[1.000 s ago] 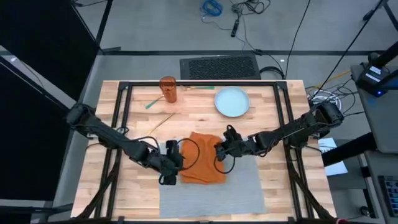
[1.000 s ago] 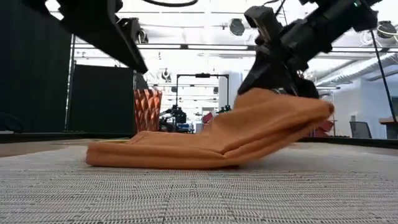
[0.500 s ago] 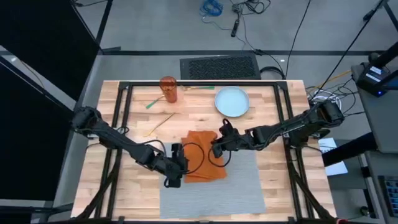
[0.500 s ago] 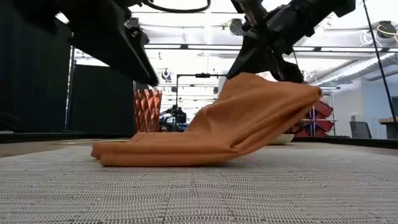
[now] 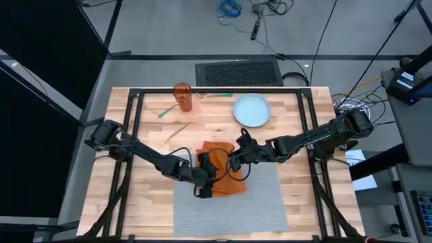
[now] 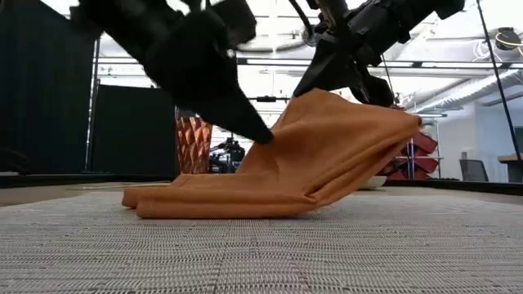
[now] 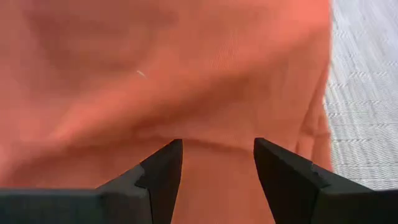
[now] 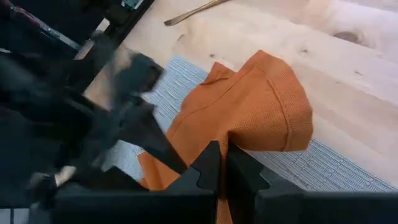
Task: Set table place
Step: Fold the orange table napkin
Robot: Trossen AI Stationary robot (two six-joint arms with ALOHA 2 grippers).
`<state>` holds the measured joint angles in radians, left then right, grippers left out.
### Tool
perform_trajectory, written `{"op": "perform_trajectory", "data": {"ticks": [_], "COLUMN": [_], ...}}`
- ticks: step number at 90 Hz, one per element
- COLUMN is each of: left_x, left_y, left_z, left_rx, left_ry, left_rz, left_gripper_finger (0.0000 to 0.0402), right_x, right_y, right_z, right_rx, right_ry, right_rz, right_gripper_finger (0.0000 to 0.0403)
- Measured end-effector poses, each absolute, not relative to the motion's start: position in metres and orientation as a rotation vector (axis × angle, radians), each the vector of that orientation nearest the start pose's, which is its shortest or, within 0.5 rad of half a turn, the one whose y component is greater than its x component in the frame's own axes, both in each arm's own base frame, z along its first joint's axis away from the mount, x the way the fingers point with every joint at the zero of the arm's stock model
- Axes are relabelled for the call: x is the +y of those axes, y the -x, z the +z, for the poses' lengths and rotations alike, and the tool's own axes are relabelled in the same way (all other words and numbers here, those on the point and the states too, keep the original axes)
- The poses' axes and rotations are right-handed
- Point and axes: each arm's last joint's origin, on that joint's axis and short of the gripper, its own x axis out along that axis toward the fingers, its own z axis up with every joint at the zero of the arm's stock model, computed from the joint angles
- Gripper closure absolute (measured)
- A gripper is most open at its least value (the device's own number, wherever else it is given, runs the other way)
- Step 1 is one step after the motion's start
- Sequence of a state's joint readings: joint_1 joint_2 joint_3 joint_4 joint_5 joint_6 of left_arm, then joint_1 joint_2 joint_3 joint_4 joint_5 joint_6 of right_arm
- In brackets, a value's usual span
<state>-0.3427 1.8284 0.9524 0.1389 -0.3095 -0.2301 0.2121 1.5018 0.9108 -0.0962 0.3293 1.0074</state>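
– Where's the right gripper (image 8: pixel 219 163)?
– Clamped on the orange napkin (image 5: pixel 219 165), lifting its edge off the grey placemat (image 5: pixel 263 206).
– And the left gripper (image 7: pixel 217 163)?
– Fingers apart, against the napkin's other side.

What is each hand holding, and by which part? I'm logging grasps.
The right hand pinches the napkin at a raised fold, lifting that side. The left hand is open against the cloth, holding nothing.

The wooden table (image 5: pixel 297 202) fills the middle of the high view. On it lie the grey placemat (image 5: pixel 260 206) at lower centre, a plate (image 5: pixel 252 110) and orange cup (image 5: pixel 182 96) along the top.
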Motion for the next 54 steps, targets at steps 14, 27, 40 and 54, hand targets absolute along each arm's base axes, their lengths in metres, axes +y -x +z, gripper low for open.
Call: {"op": "perform_trajectory", "data": {"ticks": [14,27,40,54], "left_x": [-0.112,-0.113,-0.111,-0.11], "left_y": [-0.352,-0.36,-0.363,-0.36], "left_z": [0.109,0.096,0.096,0.105], "left_rx": [0.742,0.696,0.674,0.679], "left_ry": [0.031,0.06,0.055,0.02], "left_rz": [0.014,0.002,-0.009,0.0], "left_gripper_finger": [0.0217,0.0217,0.0217,0.0217], "right_x": [0.051,0.044,0.036,0.033], "right_y": [-0.305,-0.304,-0.303,-0.301], "right_z": [0.22,0.218,0.215,0.213], "right_rx": [0.565,0.6,0.637,0.666], "right_ry": [-0.787,-0.795,-0.802,-0.806], "right_rz": [-0.438,-0.45,-0.472,-0.482], "right_gripper_finger": [0.0403,0.0403,0.0403,0.0403]}}
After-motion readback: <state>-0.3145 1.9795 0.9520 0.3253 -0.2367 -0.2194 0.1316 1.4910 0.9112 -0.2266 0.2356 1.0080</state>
